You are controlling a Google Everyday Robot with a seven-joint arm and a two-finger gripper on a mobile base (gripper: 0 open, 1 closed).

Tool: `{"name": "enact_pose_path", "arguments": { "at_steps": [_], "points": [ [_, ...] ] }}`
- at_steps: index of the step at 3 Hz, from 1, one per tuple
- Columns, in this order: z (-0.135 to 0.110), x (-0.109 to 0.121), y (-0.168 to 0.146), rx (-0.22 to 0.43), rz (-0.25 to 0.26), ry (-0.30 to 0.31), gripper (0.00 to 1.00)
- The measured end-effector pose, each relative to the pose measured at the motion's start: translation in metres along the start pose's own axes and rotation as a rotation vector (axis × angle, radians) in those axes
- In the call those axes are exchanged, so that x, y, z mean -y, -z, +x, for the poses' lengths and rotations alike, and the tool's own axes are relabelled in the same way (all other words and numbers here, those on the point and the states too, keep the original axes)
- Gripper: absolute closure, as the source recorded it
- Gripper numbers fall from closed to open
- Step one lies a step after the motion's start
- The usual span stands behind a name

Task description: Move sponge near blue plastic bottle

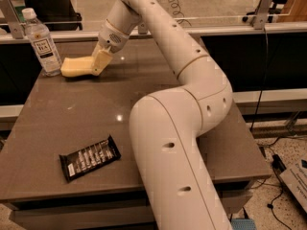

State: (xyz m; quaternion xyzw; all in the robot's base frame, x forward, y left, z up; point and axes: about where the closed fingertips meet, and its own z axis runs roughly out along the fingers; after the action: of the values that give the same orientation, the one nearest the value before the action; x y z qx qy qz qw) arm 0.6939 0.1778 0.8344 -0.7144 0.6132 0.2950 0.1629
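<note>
The pale yellow sponge lies on the brown table at the far left. Its left end is close beside the blue plastic bottle, which stands upright with a white cap and a white label. My gripper is at the sponge's right end, low over the table and in contact with it. My white arm reaches in from the lower right and arches over the table.
A black snack-bar wrapper lies near the table's front left. A glass partition with metal posts runs along the table's far edge. The floor and cables are to the right.
</note>
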Motion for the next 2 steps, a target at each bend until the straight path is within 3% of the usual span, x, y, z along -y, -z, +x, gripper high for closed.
{"name": "enact_pose_path", "arguments": {
  "at_steps": [1, 2],
  "points": [
    [0.0008, 0.0009, -0.0022, -0.024, -0.009, 0.013, 0.82],
    [-0.0009, 0.0047, -0.0011, -0.037, 0.001, 0.022, 0.58]
  ]
}}
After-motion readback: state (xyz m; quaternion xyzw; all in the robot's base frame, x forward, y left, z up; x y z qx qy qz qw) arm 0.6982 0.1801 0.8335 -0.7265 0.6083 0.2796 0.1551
